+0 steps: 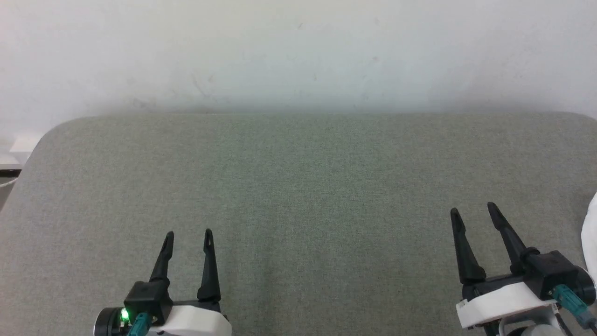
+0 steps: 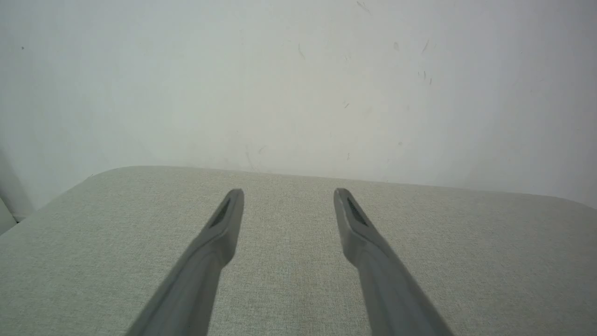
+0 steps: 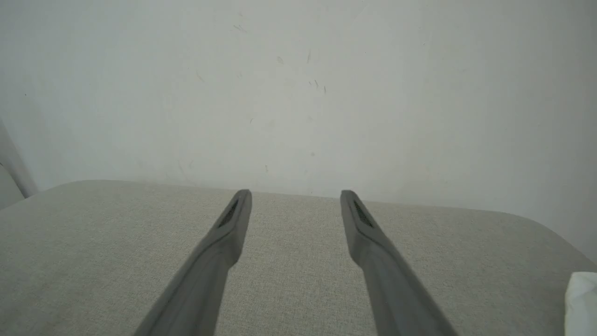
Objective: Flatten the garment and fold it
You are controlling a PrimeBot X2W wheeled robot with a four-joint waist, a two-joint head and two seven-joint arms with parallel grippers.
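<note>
Only a sliver of the white garment peeks in at the right edge of the head view, lying on the grey-green fabric table. The same white cloth appears at the lower right corner of the right wrist view. My right gripper hovers open just left of that cloth, nothing between its fingers. My left gripper stands open at the lower left, far from the garment. In the left wrist view the left gripper is open above bare table, and in its own view the right gripper is likewise open.
A pale wall rises directly behind the table's far edge. The table's rounded corners curve away at far left and far right. Some white and dark items sit beyond the left edge.
</note>
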